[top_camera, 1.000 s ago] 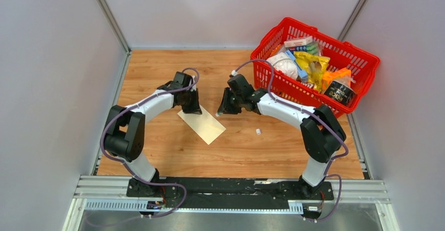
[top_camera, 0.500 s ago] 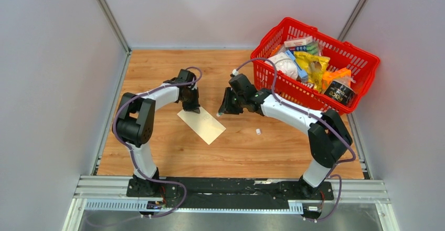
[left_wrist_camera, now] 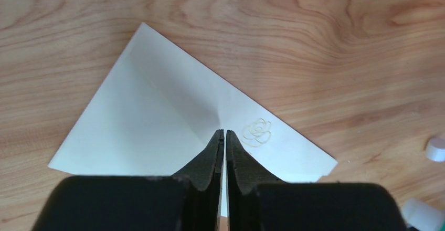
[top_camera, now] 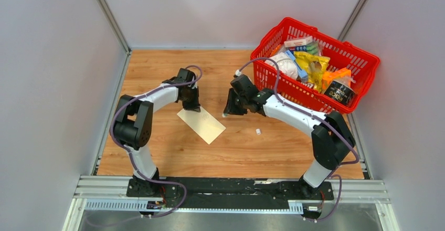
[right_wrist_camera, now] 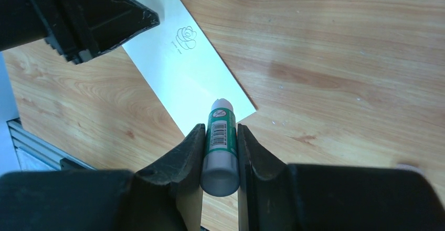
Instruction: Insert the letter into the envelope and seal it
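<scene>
Well, smooth rectangular paper envelope (left_wrist_camera: pixel 157 115)

Left fingers (left_wrist_camera: pixel 209 160) pressed together, pointing down; right fingers (right_wrist_camera: pixel 178 163) angled down, gripping a glue stick (right_wrist_camera: pixel 220 136)

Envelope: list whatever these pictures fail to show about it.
- Letter: visible in no view; whether it lies inside the envelope cannot be told, the paper is opaque.
- Flap tip, left wrist view: covered by the left hand; stuck down or not unclear.
- Near edge, same view: behind that hand.
</scene>
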